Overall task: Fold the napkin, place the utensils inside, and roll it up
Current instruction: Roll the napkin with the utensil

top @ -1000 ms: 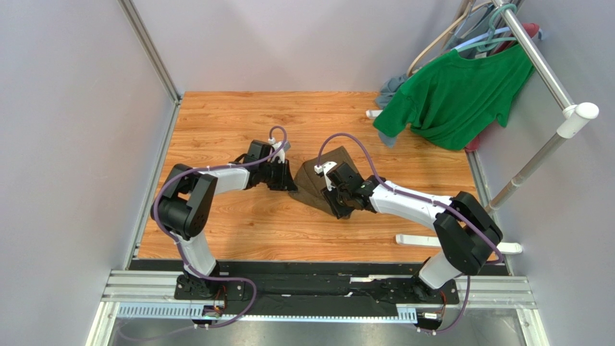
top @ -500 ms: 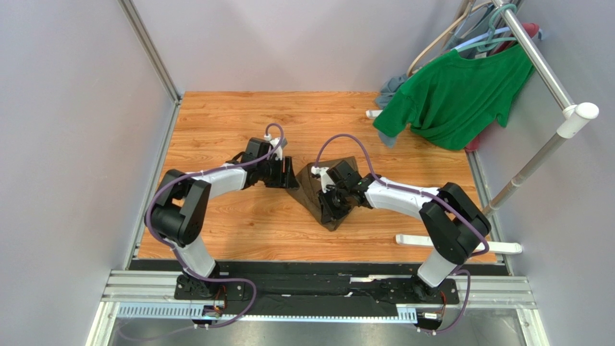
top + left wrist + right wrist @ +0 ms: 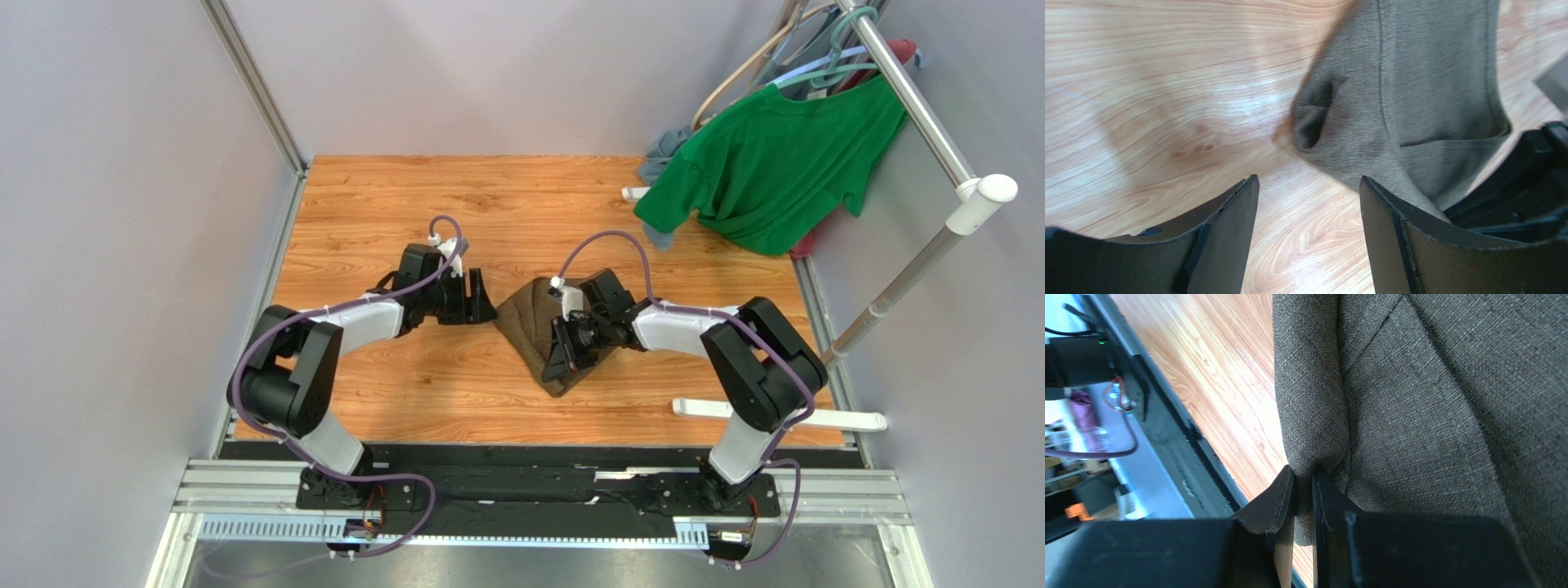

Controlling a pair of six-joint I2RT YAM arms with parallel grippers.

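Having let go of the napkin since a second ago and drawn back leftward, the left tool is hanging just beside it with fingers apart, while the right tool is clamping a fold of the napkin, which is lying crumpled mid-bench.

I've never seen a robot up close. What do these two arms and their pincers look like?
The left arm and right arm match: white tubular links joined by chunky black round joints. A purple cable runs along each in loops. The left gripper and right gripper are black, each with two flat, tapering fingers. No markings show.
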